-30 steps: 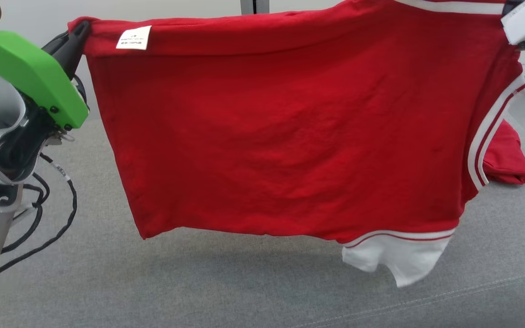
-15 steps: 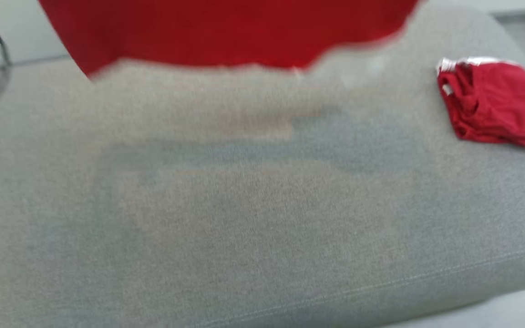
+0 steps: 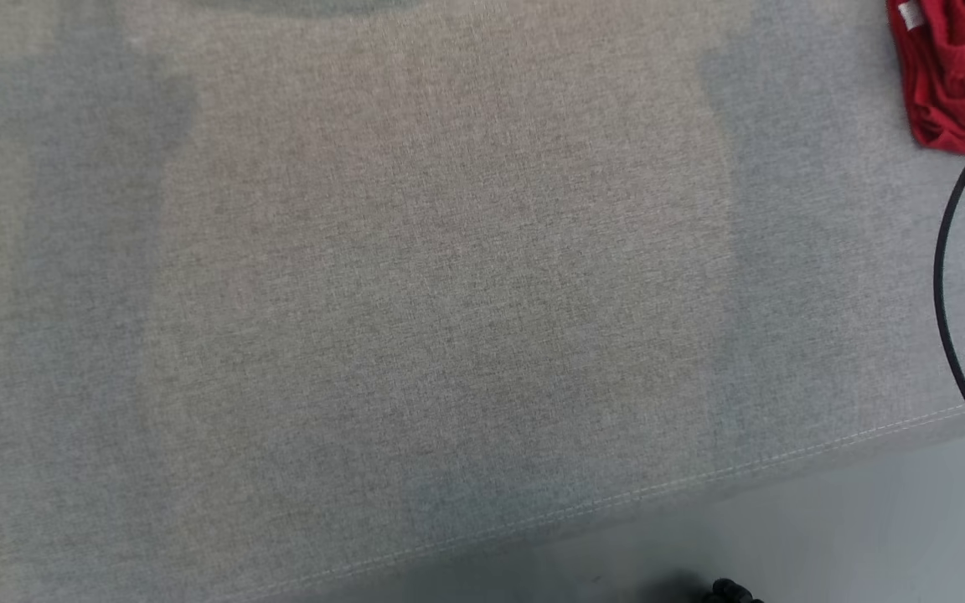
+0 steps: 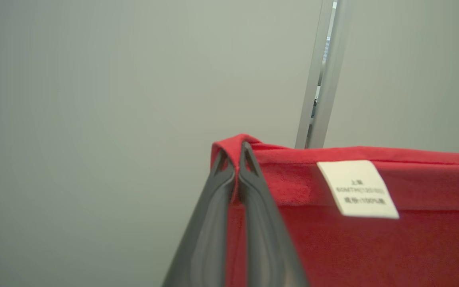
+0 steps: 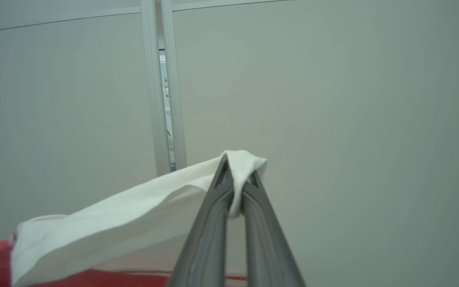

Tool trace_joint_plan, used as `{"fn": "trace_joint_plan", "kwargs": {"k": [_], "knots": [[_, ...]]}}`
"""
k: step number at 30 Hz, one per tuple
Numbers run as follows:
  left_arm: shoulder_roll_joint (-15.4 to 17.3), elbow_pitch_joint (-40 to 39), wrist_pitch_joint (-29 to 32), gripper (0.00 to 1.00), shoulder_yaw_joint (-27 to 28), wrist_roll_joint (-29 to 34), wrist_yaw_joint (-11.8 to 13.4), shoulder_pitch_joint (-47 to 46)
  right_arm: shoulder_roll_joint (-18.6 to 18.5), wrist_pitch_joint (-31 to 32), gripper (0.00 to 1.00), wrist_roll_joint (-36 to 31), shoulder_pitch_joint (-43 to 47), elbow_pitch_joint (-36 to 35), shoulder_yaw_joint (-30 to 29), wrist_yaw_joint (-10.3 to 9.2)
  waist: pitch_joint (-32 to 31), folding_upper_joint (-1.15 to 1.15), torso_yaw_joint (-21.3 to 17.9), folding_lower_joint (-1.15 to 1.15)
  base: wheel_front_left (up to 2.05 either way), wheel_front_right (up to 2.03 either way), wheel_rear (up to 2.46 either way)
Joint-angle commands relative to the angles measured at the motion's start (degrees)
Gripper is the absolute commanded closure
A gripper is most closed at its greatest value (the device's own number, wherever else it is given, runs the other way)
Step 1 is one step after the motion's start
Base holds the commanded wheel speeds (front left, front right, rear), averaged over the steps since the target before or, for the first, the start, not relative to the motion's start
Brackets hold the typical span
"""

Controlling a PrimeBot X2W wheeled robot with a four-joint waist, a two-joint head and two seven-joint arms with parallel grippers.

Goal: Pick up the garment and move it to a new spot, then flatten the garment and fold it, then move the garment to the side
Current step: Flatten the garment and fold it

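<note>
Garment (image 4: 373,247) hangs pinched by left tool (image 4: 234,153), right tool (image 5: 237,169).

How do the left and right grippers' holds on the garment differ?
The left gripper pinches a red edge of the garment, beside a white label; the right gripper pinches a white part of it. Cloth runs taut and level from the left gripper; it sags away from the right gripper. Both are shut on cloth, before a pale wall.

dark grey tapered left pincer (image 4: 235,154), matching right pincer (image 5: 235,172), curved thin black cable (image 3: 944,276)
</note>
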Motion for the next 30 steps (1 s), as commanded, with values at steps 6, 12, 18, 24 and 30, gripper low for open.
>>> {"fn": "trace_joint_plan", "kwargs": {"k": [6,12,18,24,30], "knots": [[-0.7,5.5,-3.9,1.00,-0.4,0.1,-3.4,-2.8,0.7,-0.5,1.00,-0.8,1.3,-0.2,-1.5,-0.10,8.8,0.00,-0.2,-0.02,0.00,0.00,0.00],[-0.3,7.5,-4.7,1.00,0.5,-1.3,-5.6,-3.5,1.1,-0.5,1.00,0.9,1.8,1.1,1.5,-0.09,9.5,0.00,0.0,-0.02,0.00,0.00,0.00],[1.7,5.6,-4.7,1.00,0.9,-4.1,-10.2,3.1,1.0,-0.4,1.00,10.6,8.4,1.3,13.4,-0.09,7.0,0.00,0.3,-0.02,0.00,0.00,0.00],[4.8,-3.1,-3.2,1.00,2.5,-9.6,-12.4,21.1,-5.6,5.7,1.00,29.4,29.2,-11.6,25.0,-0.09,0.3,0.00,1.2,-0.02,0.00,0.00,0.00],[6.8,-14.4,-4.1,1.00,3.8,-13.8,-9.5,41.4,-11.4,9.8,1.00,39.0,52.6,-28.4,25.5,-0.06,-3.8,0.00,1.6,-0.02,0.00,0.00,0.00]]}}
